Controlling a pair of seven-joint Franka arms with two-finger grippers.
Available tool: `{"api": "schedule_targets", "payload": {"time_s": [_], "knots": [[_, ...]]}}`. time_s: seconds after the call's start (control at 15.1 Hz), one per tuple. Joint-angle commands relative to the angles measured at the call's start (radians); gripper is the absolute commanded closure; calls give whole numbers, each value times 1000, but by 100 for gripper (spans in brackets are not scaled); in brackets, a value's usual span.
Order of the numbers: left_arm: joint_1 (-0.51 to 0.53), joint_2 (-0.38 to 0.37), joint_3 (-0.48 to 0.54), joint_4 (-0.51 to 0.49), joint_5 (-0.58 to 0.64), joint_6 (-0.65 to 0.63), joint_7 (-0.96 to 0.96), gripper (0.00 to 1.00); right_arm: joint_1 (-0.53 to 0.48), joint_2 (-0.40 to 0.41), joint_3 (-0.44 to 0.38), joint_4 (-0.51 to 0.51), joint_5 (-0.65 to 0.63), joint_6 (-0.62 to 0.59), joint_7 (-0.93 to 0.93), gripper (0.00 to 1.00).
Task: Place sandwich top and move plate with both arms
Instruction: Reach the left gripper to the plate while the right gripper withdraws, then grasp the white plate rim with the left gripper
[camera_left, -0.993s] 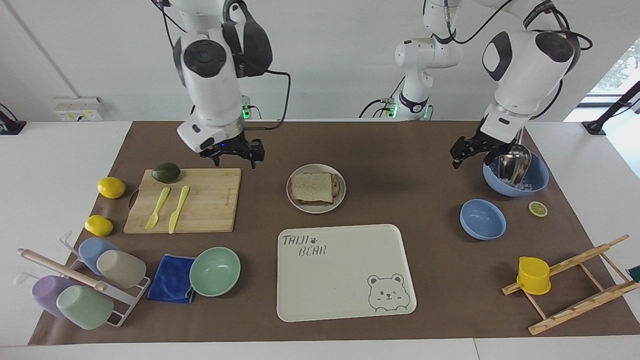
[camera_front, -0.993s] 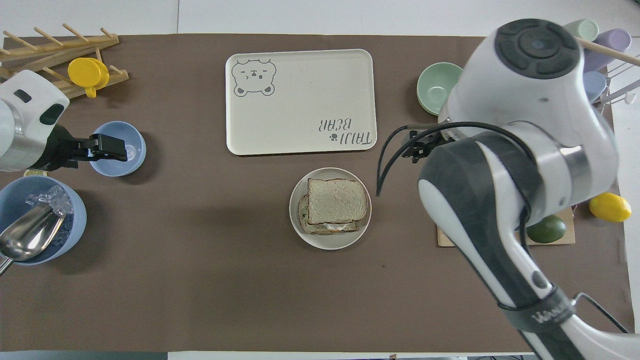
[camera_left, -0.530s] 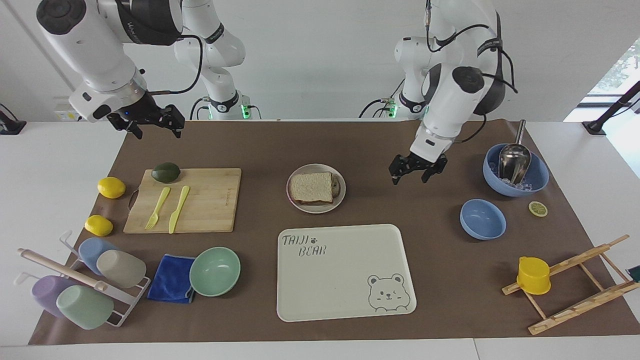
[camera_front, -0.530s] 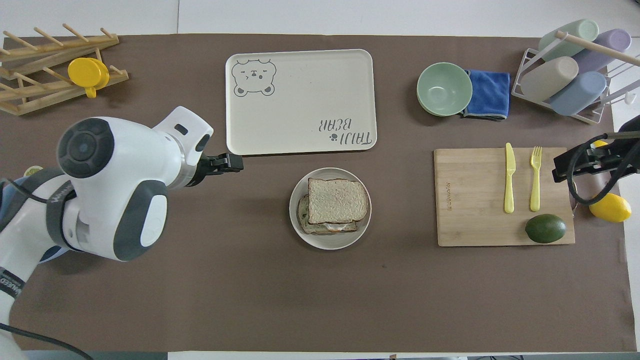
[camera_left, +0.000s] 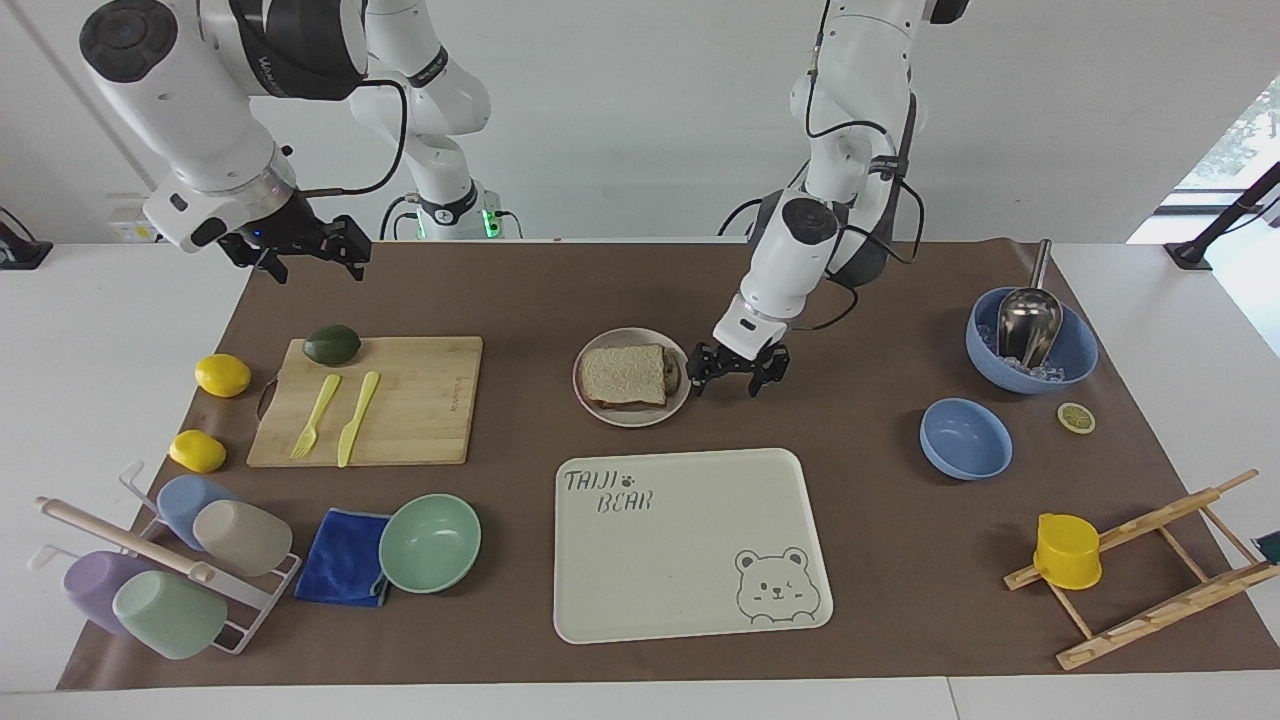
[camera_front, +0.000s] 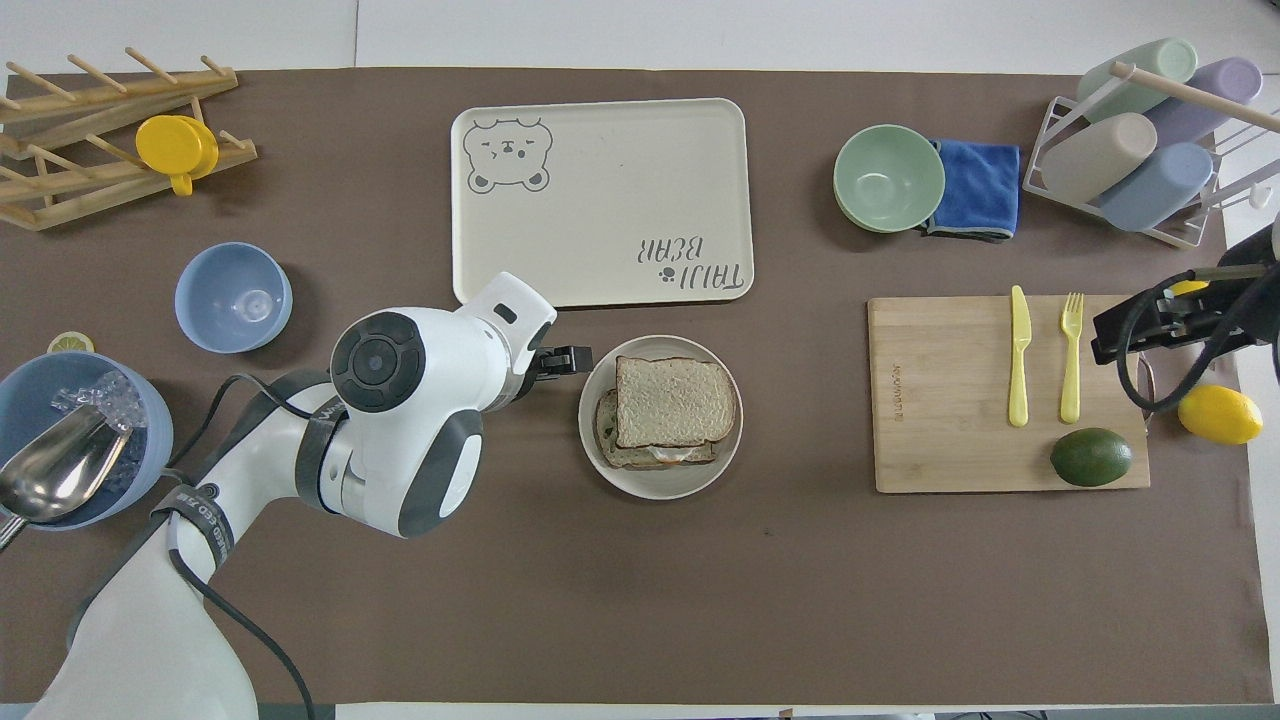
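We see sandwich top (camera_left: 624, 373) on plate (camera_left: 632, 413), left gripper (camera_left: 738, 372) open just beside plate, right gripper (camera_left: 296, 248) open, raised well apart from plate.

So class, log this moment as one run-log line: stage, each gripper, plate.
stage: top slice on sandwich | left gripper: open beside plate | right gripper: open, waiting, raised | plate: unmoved

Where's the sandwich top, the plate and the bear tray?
sandwich top (camera_front: 673, 400), overhead view, middle of the slice
plate (camera_front: 660, 487), overhead view, bare rim nearest the robots
bear tray (camera_left: 690, 545), facing view, blank middle
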Motion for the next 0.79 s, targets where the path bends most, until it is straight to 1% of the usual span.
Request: {"api": "schedule_targets", "payload": {"time_s": [0.0,0.07,0.26,0.4,0.53,0.66,0.73], "knots": [[-21,-14,14,-18,-17,19,-3,0,-24,-7,8,8,5,12,-14,0],[-33,-17,14,-22,-17,13,-3,0,-15,-9,2,5,5,9,-9,0],[-43,-33,11,-85,-19,20,-3,0,0,0,-4,31,11,-2,-6,0],[-62,-42,11,-96,-43,19,-3,3,0,2,-31,36,22,-5,-5,0],[-66,-42,11,-96,-69,17,-3,5,-7,2,-30,36,22,3,18,0],[-78,-42,11,-96,-74,17,-5,10,-42,-10,-21,28,5,6,43,0],[-79,-43,11,-96,-76,17,-5,20,-62,-23,-18,13,10,3,41,0]]}}
